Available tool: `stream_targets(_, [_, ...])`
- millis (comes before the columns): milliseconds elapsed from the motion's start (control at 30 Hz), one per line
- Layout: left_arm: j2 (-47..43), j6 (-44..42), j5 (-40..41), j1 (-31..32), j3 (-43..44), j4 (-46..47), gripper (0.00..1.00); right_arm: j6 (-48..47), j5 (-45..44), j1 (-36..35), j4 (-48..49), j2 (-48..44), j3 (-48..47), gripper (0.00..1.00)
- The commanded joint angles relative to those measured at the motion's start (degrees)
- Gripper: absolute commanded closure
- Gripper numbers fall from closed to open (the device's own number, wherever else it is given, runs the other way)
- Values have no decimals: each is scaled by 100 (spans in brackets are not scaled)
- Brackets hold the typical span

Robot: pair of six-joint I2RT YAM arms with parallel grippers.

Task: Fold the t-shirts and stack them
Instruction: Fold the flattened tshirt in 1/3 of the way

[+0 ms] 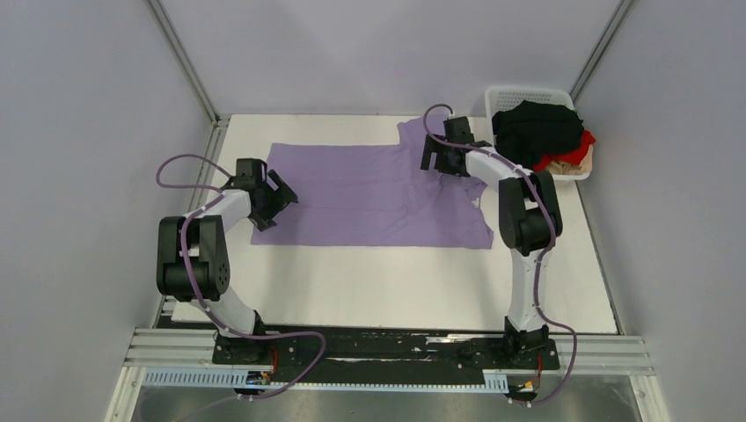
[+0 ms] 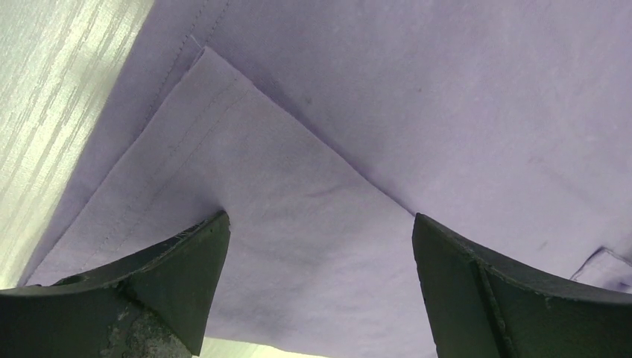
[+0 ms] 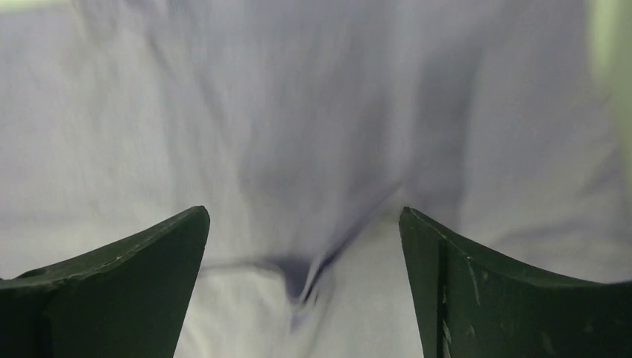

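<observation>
I see the left end effector (image 2: 320, 222) open, empty, over the shirt (image 1: 369, 198). The right end effector (image 3: 304, 215) likewise.

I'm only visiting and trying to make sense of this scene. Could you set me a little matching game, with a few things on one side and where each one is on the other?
Things:
1. purple t-shirt
2. black shirt
3. red shirt
4. left gripper

Places or states:
A. on top of the pile in the white basket
B. open, over a corner of the purple cloth
C. partly folded on the table
D. peeking out beneath the black one

Pairs: 1-C, 2-A, 3-D, 4-B
</observation>
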State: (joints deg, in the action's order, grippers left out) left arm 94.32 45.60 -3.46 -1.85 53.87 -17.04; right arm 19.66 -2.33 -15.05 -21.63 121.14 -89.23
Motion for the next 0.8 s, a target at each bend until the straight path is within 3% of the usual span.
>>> stream_targets(0, [173, -283, 303, 1, 122, -3, 0, -436, -432, 227, 715, 306, -1016, 0])
stream_targets(200, [-106, -442, 234, 4, 425, -287, 0, -710, -105, 124, 710, -495, -719, 0])
stream_targets(400, [-203, -393, -66, 75, 558, -137, 0, -30, 441, -382, 441, -1774, 1149, 0])
stream_targets(533, [228, -280, -542, 117, 587, 157, 0, 152, -36, -846, 179, -1809, 1732, 0])
stream_targets(767, [678, -282, -721, 121, 286, 272, 0, 516, -126, -900, -100, -1646, 2464, 0])
